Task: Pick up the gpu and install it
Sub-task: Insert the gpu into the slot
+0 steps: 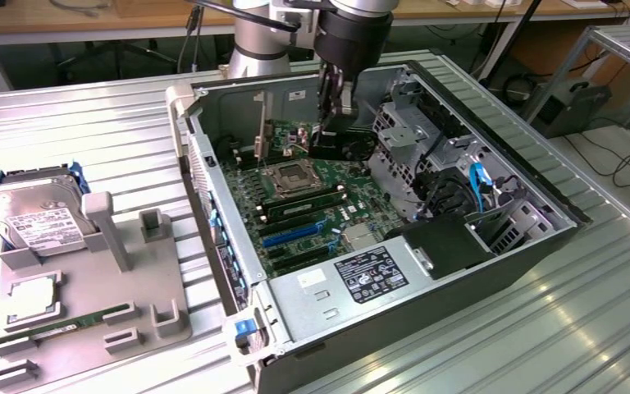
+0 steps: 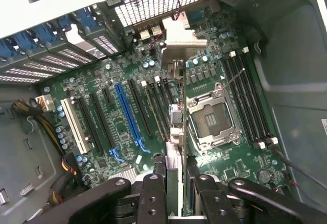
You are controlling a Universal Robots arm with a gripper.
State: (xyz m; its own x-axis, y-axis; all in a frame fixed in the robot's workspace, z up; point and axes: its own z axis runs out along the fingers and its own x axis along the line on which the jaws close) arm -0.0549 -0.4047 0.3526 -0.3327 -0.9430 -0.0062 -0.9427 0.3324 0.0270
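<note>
My gripper (image 1: 331, 123) reaches down into the open computer case (image 1: 534, 185), above the far end of the green motherboard (image 1: 315, 213). Its black fingers (image 2: 153, 196) are shut on the gpu (image 2: 175, 132), a thin dark card seen edge-on in the wrist view, with its silver bracket (image 2: 179, 35) at the far end near the vent grille. The card hangs upright over the board, alongside the CPU socket (image 2: 212, 119) and apart from the blue expansion slot (image 2: 130, 117). In the exterior view the gpu (image 1: 335, 139) shows as a dark piece just under the fingers.
A grey parts fixture (image 1: 85, 328) lies at the exterior view's left with a hard drive in a blue frame (image 1: 30, 213), a processor (image 1: 30, 291) and a green RAM stick (image 1: 63, 324). Inside the case are the power supply (image 1: 370, 275), drive cage (image 1: 425, 139) and loose cables (image 2: 46, 127).
</note>
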